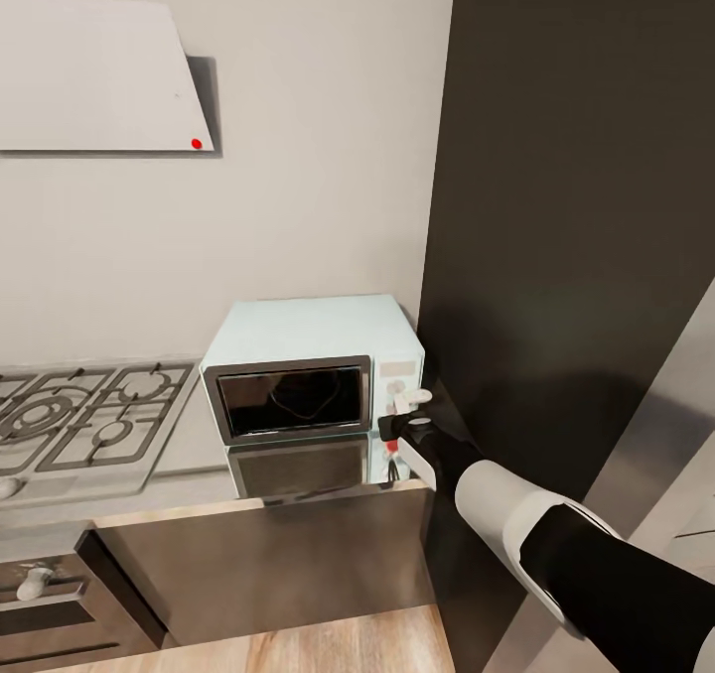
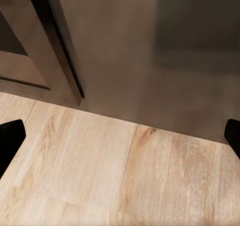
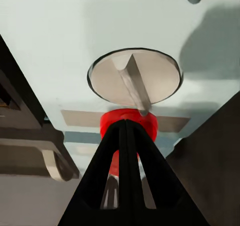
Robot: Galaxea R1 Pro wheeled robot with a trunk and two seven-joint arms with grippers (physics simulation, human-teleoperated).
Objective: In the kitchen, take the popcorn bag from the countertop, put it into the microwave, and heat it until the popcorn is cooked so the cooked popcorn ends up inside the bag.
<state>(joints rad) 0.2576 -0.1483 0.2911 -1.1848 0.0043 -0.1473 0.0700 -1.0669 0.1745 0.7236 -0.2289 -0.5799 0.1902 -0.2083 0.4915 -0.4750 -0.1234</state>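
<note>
Two white knobs [image 1: 407,397] on my mint microwave [image 1: 313,370], door closed; right gripper [image 3: 125,128] fingers pressed together at its red light [image 3: 129,122].

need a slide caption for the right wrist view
Right gripper, fingers together, at the red light on the mint microwave panel, just below a white knob.

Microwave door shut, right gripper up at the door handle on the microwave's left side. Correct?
Not quite: the right gripper is at the control panel on the microwave's right side, fingers closed against the red light below a white knob, as the right wrist view shows. The door does look shut.
</note>
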